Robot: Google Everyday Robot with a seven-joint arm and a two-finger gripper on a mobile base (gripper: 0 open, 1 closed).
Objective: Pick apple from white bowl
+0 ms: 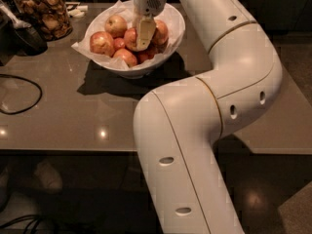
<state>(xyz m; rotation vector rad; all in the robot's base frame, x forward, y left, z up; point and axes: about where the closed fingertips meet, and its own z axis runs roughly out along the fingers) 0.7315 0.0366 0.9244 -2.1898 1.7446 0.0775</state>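
The white bowl (168, 14), lined with crumpled white paper, stands at the back of the table and holds several apples. My gripper (145, 35) reaches down from above into the middle of the bowl. It rests against a round red-orange apple (129, 38), which it partly hides. Another red apple (161, 31) lies just to its right. A paler yellow-pink apple (116, 25) lies at the back left, and a red-and-yellow apple (101, 43) at the left rim. Small dark-red apples (126, 56) lie at the front.
A glass jar (44, 13) of brown snacks stands at the back left beside a dark object (24, 35). A black cable (19, 94) loops over the left of the grey table (73, 121). My own white arm (195, 130) fills the right foreground.
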